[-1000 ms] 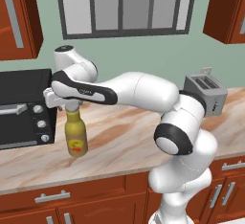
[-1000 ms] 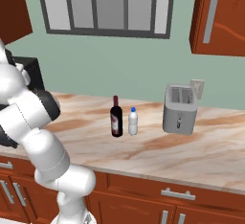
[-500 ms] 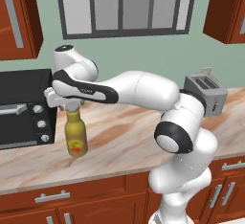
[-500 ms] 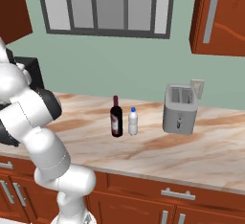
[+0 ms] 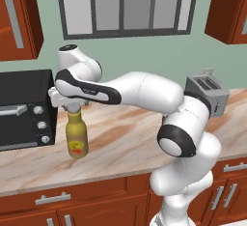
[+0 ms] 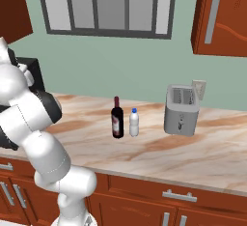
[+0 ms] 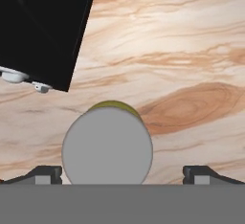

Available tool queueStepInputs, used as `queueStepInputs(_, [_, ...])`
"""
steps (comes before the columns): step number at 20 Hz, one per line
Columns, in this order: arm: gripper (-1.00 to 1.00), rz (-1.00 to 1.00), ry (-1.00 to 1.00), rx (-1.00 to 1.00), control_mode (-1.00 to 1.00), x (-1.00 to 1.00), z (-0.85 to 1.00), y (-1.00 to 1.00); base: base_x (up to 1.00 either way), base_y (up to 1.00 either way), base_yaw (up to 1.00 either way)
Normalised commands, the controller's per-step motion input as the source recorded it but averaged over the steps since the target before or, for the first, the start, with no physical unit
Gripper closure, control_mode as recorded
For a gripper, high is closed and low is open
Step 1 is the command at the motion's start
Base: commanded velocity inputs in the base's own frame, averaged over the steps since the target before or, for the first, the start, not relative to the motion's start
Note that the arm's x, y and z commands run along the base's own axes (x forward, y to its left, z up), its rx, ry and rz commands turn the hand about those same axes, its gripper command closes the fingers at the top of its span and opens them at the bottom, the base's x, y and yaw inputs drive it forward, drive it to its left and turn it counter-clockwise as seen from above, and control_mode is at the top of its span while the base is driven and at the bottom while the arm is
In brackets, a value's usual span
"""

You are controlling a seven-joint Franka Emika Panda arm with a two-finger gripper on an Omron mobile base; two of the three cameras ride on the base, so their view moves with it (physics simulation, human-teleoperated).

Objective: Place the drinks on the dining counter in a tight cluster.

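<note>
A fat olive-yellow bottle (image 5: 77, 137) with a grey cap (image 7: 107, 149) stands on a marbled counter in front of the oven. My gripper (image 5: 73, 105) hangs straight over it, open. In the hand view my gripper (image 7: 122, 173) straddles the cap, and only the right fingertip (image 7: 45, 173) stands well clear of it. The dark wine bottle (image 6: 116, 119) and the small white bottle with a blue cap (image 6: 134, 122) stand side by side further along the same counter. The dining counter is out of view.
A black oven (image 5: 21, 109) sits close to the left of the yellow bottle, its corner dark in the hand view (image 7: 43, 27). A silver toaster (image 6: 182, 110) stands to the right of the two bottles. Red-brown cabinets (image 5: 19, 20) hang above.
</note>
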Motion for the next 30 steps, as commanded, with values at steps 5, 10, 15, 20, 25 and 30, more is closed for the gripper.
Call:
queueStepInputs(5, [-1.00,-0.02,0.00,0.01,-1.00,0.00,-0.07,0.03,0.00,0.00,0.00])
queueStepInputs(10, [-1.00,0.00,0.00,0.04,-1.00,0.00,-0.07,0.03,0.00,0.00,0.00])
queueStepInputs(15, [-1.00,0.00,0.00,0.01,-1.00,0.00,-0.12,0.07,0.00,0.00,0.00])
queueStepInputs(20, [-1.00,0.00,0.00,0.01,-1.00,0.00,-0.15,0.04,0.00,0.00,0.00])
queueStepInputs(25, [-1.00,0.00,0.01,0.02,-1.00,0.01,-0.07,0.00,0.00,0.00,0.00])
queueStepInputs(30, [-1.00,0.00,0.00,0.00,-1.00,0.00,-0.14,0.00,0.00,0.00,0.00])
